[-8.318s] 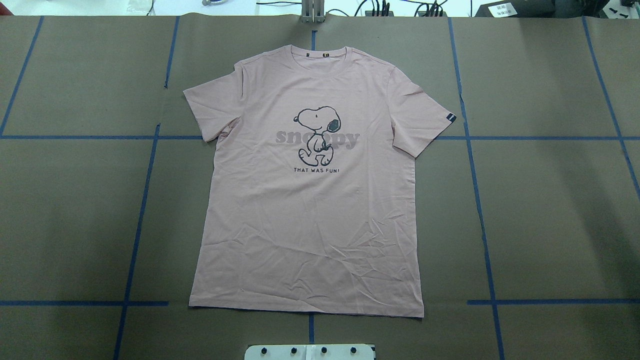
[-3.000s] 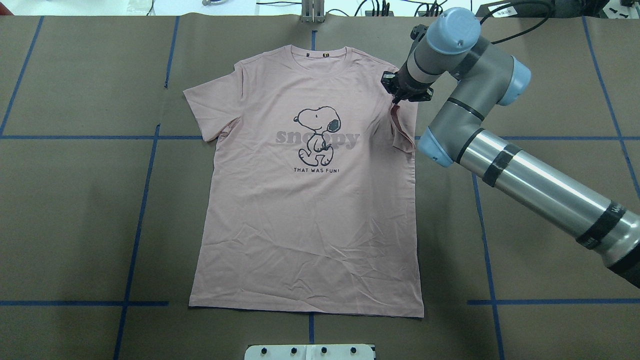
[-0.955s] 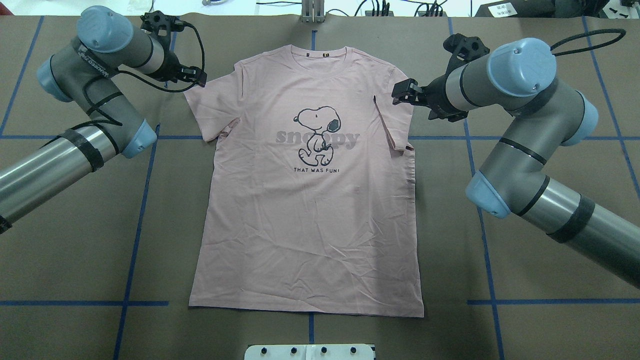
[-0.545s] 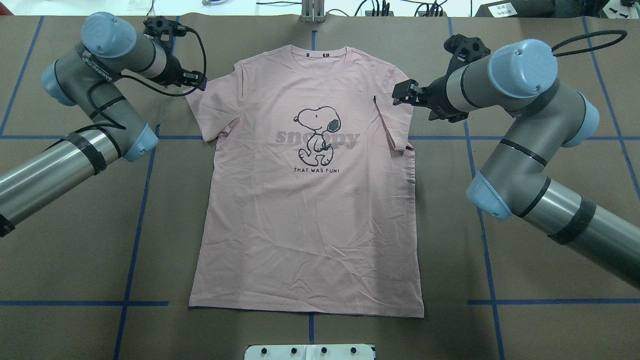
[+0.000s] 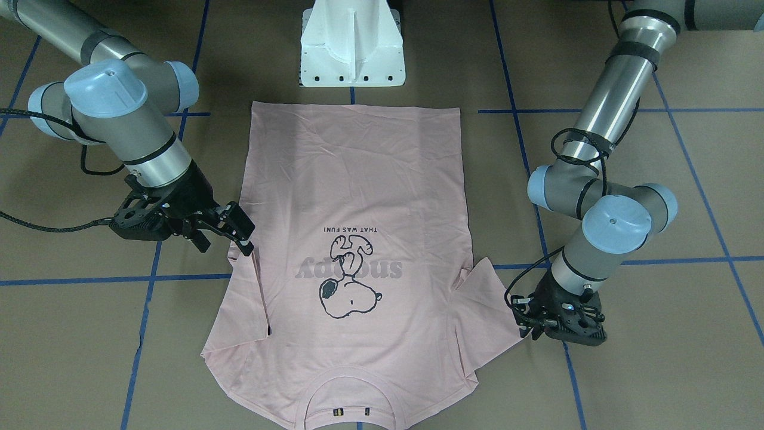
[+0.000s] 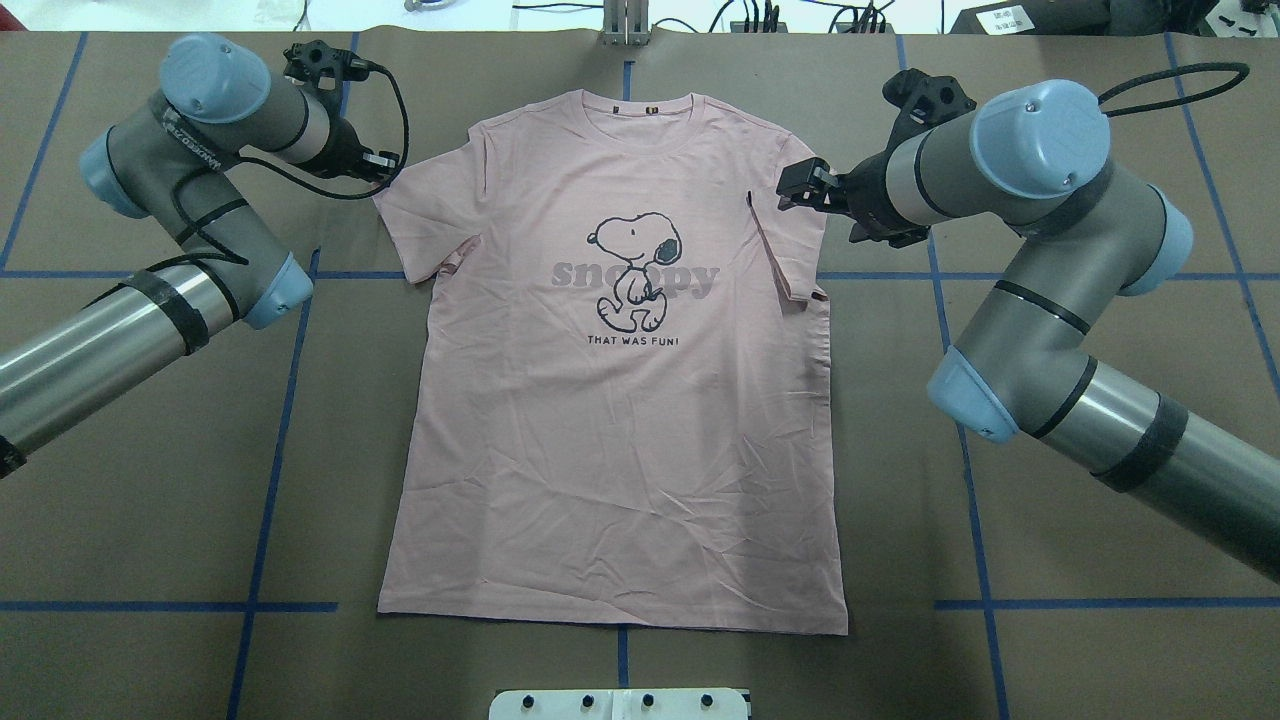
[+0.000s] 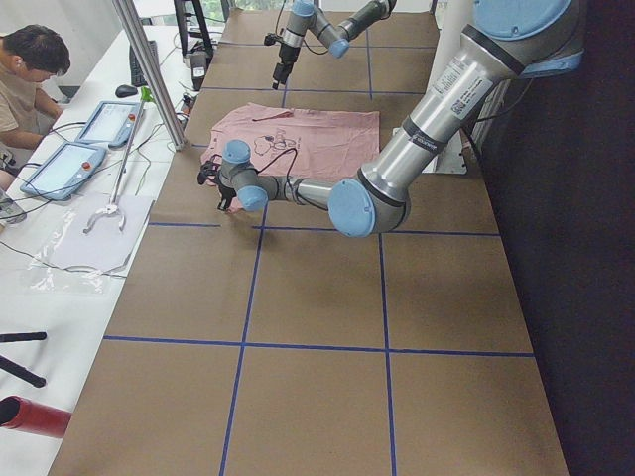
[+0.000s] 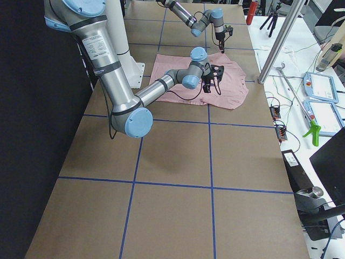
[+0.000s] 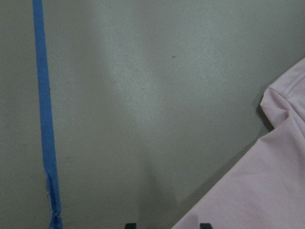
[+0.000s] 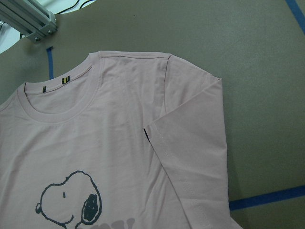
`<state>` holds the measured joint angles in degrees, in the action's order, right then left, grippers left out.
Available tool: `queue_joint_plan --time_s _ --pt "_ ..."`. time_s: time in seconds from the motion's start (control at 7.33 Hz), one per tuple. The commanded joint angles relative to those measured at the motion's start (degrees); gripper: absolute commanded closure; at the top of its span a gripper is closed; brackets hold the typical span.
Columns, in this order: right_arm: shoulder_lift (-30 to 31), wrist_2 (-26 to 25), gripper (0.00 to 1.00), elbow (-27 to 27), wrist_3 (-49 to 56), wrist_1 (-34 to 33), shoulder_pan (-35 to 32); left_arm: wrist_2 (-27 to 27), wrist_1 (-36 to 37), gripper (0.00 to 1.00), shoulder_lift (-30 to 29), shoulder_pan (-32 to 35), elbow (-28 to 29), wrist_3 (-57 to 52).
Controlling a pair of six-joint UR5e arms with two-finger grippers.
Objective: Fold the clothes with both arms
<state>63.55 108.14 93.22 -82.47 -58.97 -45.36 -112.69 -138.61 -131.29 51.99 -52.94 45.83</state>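
The silver-grey tubular left arm [image 6: 130, 320] with light blue joint caps comes in from the overhead view's left; its black two-finger left claw [image 6: 385, 168] sits at the outer corner of the flat sleeve; the overhead view hides how its jaws stand, but the left wrist view shows two dark fingertips [image 9: 129, 224] spread apart at its bottom edge, the sleeve's edge running between them, nothing pinched; the pale pink short-sleeved fabric T-shirt [image 6: 620, 430] with the dark cartoon dog outline lies flat and print-up in the middle of the brown paper-covered counter [image 6: 1100, 450], which is crossed by blue tape lines [image 6: 270, 480]; its collar points away from the robot; its other sleeve is a folded sleeve [image 10: 190, 157] turned inward over the chest; the overhead view gives it as a narrow flap tipped by a small black sleeve tag [image 6: 748, 200], while the right wrist view shows its stitched hem and full width; the matching right arm [image 6: 1040, 300] ends in the black right claw [image 6: 795, 187] just beside that shoulder; the front-facing view shows its fingers spread and holding nothing; the right wrist view shows no fingers at all.
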Motion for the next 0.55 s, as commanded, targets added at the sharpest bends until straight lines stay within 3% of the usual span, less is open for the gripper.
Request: queue_joint_plan --time_s 0.0,0.41 --pt "0.0 0.0 0.0 0.0 -0.1 0.0 0.0 -0.5 0.6 1.0 -0.1 0.1 -3.5 2.8" --pt "-0.2 0.0 0.0 -0.2 0.0 0.0 0.2 0.3 5.2 1.0 -5.3 -4.1 -4.5 11.9"
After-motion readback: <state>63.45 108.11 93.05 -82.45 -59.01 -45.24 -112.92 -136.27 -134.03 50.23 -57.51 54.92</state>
